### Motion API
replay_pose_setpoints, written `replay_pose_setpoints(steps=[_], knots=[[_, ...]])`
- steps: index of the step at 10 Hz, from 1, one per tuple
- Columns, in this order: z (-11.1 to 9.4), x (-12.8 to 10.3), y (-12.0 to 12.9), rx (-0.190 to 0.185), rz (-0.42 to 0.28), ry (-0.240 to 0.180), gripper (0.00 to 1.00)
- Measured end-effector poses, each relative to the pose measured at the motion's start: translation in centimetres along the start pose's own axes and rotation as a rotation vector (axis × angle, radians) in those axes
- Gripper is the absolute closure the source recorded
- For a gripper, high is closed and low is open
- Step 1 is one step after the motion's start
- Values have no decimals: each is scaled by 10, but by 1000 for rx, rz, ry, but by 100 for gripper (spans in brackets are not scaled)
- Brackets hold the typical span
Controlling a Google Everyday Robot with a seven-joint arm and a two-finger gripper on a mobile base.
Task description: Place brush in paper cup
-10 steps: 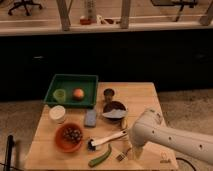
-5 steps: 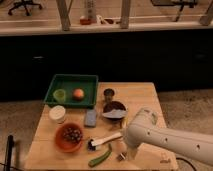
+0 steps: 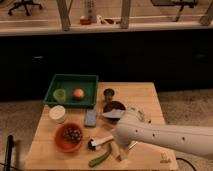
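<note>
White-handled brush (image 3: 102, 141) lies unmoved — gripper (image 3: 118, 150) has slid left, just beside it; open or closed, cannot tell

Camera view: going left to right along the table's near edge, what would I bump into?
Orange bowl → brush → gripper, down low just right of the brush handle. The green vegetable lies just in front of the brush.

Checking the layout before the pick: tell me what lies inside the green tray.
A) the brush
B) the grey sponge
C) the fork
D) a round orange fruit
D: the round orange fruit sits in the green tray, while the brush lies on the table outside it, beside the hand.
</note>
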Motion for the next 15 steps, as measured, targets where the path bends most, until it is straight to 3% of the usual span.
replay_pose_setpoints(steps=[3,11,15], knots=[[5,-8,-14,-22,-45,4,20],[28,-2,-43,-50,-81,13,21],[60,4,-52,-55,-99,-17,59]])
